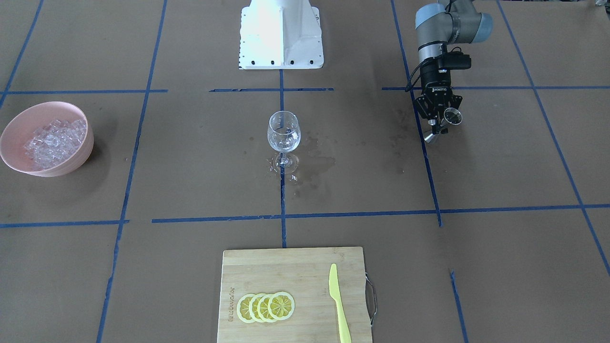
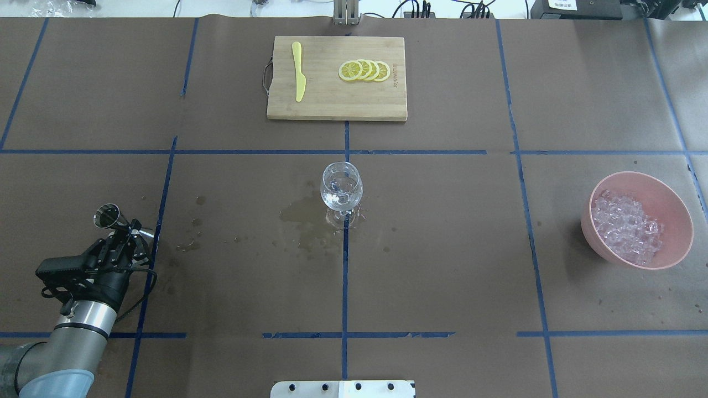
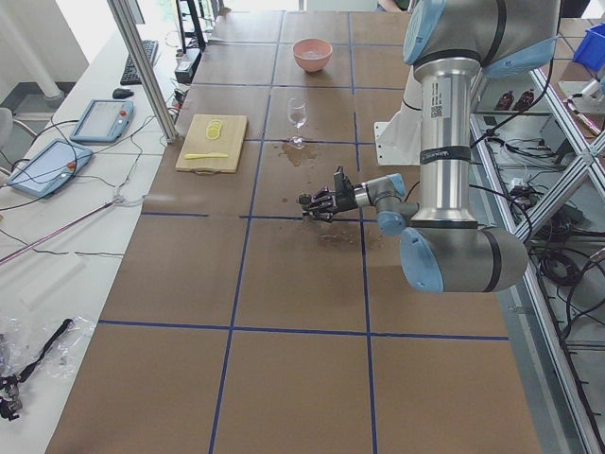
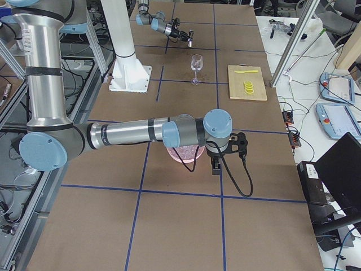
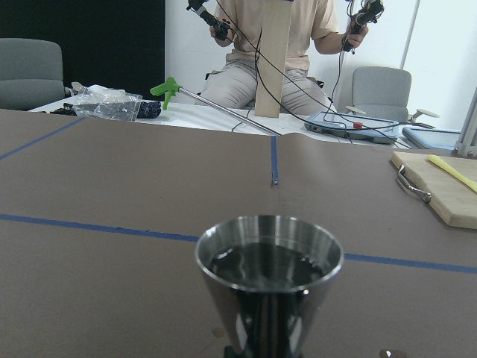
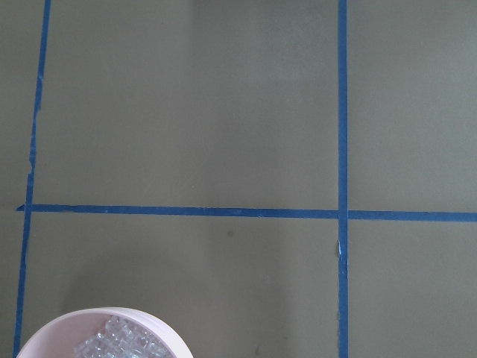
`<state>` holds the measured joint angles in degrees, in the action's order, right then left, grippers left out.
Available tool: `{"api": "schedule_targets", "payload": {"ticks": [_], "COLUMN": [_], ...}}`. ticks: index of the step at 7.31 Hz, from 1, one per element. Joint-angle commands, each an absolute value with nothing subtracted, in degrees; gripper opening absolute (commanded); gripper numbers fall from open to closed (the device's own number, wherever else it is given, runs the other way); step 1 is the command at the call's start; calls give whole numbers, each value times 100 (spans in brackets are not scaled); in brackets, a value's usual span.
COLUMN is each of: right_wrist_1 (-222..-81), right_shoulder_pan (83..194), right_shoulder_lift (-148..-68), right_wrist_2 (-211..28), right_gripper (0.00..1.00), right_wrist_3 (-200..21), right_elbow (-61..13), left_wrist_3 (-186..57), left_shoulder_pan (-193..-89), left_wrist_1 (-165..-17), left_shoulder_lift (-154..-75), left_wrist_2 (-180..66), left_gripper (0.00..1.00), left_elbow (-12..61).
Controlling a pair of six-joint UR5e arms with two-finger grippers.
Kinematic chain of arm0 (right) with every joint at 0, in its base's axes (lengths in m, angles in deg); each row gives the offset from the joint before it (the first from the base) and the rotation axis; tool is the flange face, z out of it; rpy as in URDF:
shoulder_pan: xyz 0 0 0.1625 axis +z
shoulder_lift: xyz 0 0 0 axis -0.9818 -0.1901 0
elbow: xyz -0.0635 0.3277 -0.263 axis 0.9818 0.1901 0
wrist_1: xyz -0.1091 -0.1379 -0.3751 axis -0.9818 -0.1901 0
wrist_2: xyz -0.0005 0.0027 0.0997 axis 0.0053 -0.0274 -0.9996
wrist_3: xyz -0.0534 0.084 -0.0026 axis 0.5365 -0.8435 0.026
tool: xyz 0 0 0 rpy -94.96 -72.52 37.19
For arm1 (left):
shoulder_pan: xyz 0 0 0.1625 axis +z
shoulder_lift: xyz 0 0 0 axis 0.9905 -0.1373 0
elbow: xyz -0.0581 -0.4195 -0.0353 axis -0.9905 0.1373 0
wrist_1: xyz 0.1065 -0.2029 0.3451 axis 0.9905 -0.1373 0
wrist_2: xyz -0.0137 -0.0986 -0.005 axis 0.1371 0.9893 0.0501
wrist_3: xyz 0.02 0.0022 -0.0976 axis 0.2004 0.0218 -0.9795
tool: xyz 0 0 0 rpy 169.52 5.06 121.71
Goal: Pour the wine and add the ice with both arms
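- Clenching left gripper jaws on a steel cup carrying wine, at 8 o'clock from the glass.
- Hanging right gripper near the bowl holding ice, at 3 o'clock from the glass; jaws: cannot tell.

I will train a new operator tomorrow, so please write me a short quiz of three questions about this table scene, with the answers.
1. True or false: the left claw is shut on a steel measuring cup that holds dark liquid.
2. How many lemon slices lie on the cutting board? A) two B) four C) six
3. Fill in the missing word: the ice lies in a pink ____.

Key: 1 true; 2 B; 3 bowl.
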<state>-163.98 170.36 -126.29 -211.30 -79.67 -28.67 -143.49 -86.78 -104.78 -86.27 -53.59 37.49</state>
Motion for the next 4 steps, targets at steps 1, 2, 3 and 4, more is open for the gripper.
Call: {"api": "schedule_targets", "payload": {"ticks": [1,2,3,4], "right_wrist_1": [-16389,-16389,-16381,-16363], "right_shoulder_pan": [17036,17036,17036,17036], "right_shoulder_lift": [-12630,-12648,-12648,-12648], "right_wrist_2": [-21133,-21133,-21159,-21177], "right_gripper": [100,100,100,100], "right_wrist_3": [-7967,-7967,-7967,-7967], "right_elbow": [-2888,-2888,-2888,-2888], "left_wrist_3": [-14011,-13844,-13651,-13371], "left_shoulder_pan": [-8694,-8703,-8729,-8834], "left_wrist_1": [-10484,-10484,-10484,-10484], "left_shoulder_lift": [-8607,-8607,-8624,-8694], "left_wrist_2": [-5359,-5359,-5359,-5359], "left_gripper": [0,0,0,0], "left_elbow": [4011,4213,4276,4390]}}
